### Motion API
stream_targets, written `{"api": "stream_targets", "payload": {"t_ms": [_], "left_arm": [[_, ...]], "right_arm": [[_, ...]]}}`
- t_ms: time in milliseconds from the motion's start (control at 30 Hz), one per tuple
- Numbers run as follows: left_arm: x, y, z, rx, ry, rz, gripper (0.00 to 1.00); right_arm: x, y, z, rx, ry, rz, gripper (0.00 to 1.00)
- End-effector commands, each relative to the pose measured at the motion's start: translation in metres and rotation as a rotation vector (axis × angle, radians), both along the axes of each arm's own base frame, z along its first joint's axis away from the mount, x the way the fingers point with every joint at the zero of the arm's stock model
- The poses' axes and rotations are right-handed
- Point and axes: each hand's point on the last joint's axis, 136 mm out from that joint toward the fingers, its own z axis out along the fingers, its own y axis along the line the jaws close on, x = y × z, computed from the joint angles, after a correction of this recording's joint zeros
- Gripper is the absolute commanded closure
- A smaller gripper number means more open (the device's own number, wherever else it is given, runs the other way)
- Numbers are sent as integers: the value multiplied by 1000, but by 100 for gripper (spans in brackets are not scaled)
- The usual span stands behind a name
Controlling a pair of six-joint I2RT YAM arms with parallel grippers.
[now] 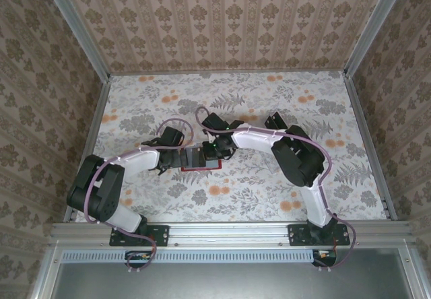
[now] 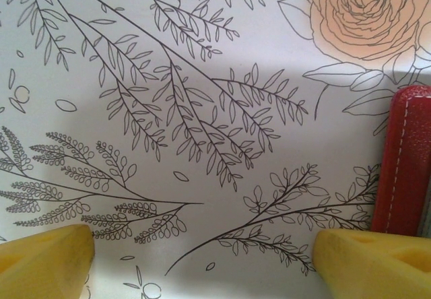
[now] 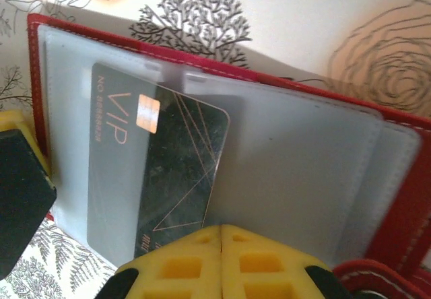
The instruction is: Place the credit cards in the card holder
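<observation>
Right gripper [image 3: 221, 237] is closed, its two yellow fingertips pressed flat together with no gap. They meet right at the lower corner of a credit card [image 3: 168, 178]; whether the card is actually pinched between them I cannot tell. Left gripper [image 2: 202, 262] stands wide open, with one yellow fingertip low on each side of its wrist view and bare floral cloth between them. It holds nothing, and its right fingertip sits just beside the red stitched edge of the card holder

From above, both arms reach in toward one spot on the desk [image 1: 269, 191], which is covered in a pale cloth printed with grey leaves and orange roses

The card holder [image 1: 199, 161] lies opened flat near the middle of the desk, a little toward the left edge, between the two grippers. Its red cover frames clear plastic sleeves [image 3: 303, 164]

The black credit card sits tilted in the left-hand sleeve, partly under the plastic, its lower end toward the right gripper. It bears thin gold lines, the letters VIP and a small gold chip [image 3: 147, 114]
</observation>
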Motion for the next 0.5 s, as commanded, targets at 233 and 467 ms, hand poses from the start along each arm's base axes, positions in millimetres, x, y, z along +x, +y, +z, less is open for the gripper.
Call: {"api": "stream_targets", "payload": {"t_ms": [233,467], "left_arm": [[-11,-12,-21,-58,48,-45,0],[-12,-15,-22,-61,48,-49,0]], "right_arm": [[-4,18,-2,-23,7,44,91],[-3,32,-5,-10,18,62,91]]}}
